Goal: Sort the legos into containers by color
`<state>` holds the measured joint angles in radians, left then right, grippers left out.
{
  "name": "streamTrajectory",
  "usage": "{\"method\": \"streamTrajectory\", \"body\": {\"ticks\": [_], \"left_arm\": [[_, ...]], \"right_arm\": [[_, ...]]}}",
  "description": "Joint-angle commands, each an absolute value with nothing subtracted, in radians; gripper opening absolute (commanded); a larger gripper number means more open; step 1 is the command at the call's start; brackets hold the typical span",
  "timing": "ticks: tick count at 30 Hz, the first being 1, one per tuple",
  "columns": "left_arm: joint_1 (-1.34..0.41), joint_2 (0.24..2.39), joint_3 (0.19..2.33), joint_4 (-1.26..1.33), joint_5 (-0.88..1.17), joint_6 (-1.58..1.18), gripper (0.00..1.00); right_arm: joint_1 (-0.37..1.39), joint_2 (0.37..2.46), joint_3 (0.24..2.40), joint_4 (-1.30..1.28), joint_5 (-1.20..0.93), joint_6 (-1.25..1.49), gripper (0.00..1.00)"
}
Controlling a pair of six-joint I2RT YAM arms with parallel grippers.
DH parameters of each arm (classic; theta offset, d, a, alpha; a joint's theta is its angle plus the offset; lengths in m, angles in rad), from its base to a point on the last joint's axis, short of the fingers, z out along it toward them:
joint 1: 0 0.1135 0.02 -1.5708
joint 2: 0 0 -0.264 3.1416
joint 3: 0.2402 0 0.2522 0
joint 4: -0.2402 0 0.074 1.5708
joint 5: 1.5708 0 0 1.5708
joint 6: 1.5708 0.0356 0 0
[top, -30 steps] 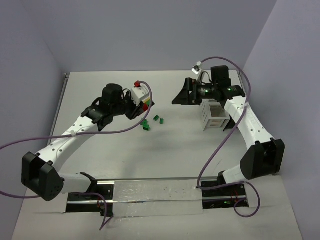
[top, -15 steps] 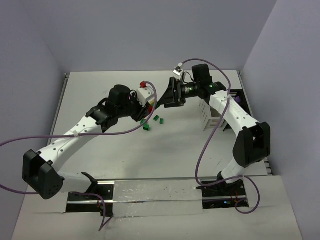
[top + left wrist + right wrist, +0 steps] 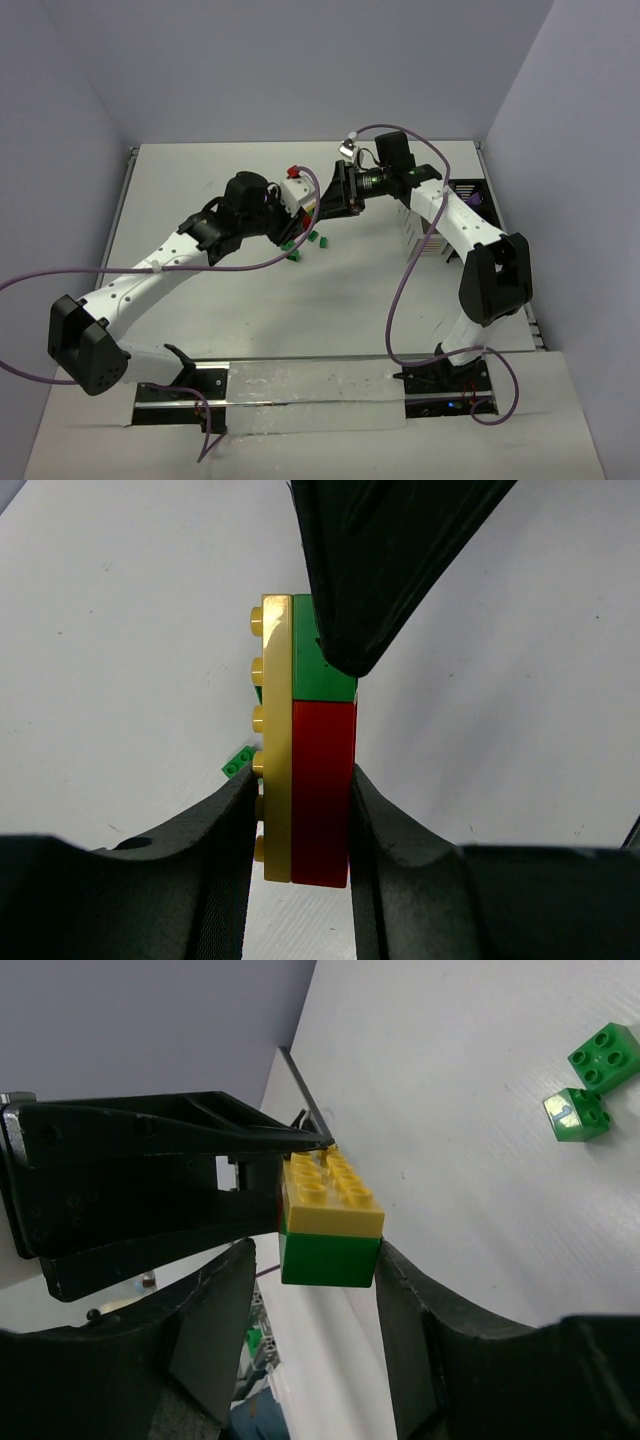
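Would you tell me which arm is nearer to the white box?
Right. The right arm passes just beside the white box, partly covering it in the top view; the left arm lies well off to its left.

Two end effectors [image 3: 298, 785] [image 3: 315, 1252], one brick stack [image 3: 310, 680]

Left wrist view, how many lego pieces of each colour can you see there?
Yellow: 1, yellow plate
Red: 1, red brick
Green: 2, stacked green brick, loose green piece
Total: 4
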<state>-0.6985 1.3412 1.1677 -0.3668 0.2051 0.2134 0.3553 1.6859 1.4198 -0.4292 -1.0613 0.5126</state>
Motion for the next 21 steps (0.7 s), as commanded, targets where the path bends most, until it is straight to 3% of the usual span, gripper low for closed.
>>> {"method": "streamTrajectory", "body": {"ticks": [1,11,13,14,15,21], "left_arm": [[-0.709,1.344,1.23,-0.355,0.199,0.198,0.0],[-0.707,1.347,1.236,-0.358,0.21,0.193,0.0],[-0.707,1.348,1.233,-0.355,0.203,0.19,0.0],[-0.707,1.348,1.232,-0.354,0.202,0.19,0.0],[-0.707,1.35,1.23,-0.352,0.193,0.189,0.0],[-0.688,1.355,1.23,-0.316,0.118,0.162,0.0]], "right_arm": [[0.369,1.678,1.457,-0.39,-1.091,0.518,0.51],[0.377,1.689,1.455,-0.385,-1.101,0.516,0.37],[0.376,1.688,1.453,-0.383,-1.107,0.516,0.13],[0.376,1.687,1.453,-0.383,-1.108,0.515,0.11],[0.376,1.683,1.45,-0.382,-1.11,0.514,0.02],[0.377,1.649,1.402,-0.365,-1.158,0.512,0.0]]}}
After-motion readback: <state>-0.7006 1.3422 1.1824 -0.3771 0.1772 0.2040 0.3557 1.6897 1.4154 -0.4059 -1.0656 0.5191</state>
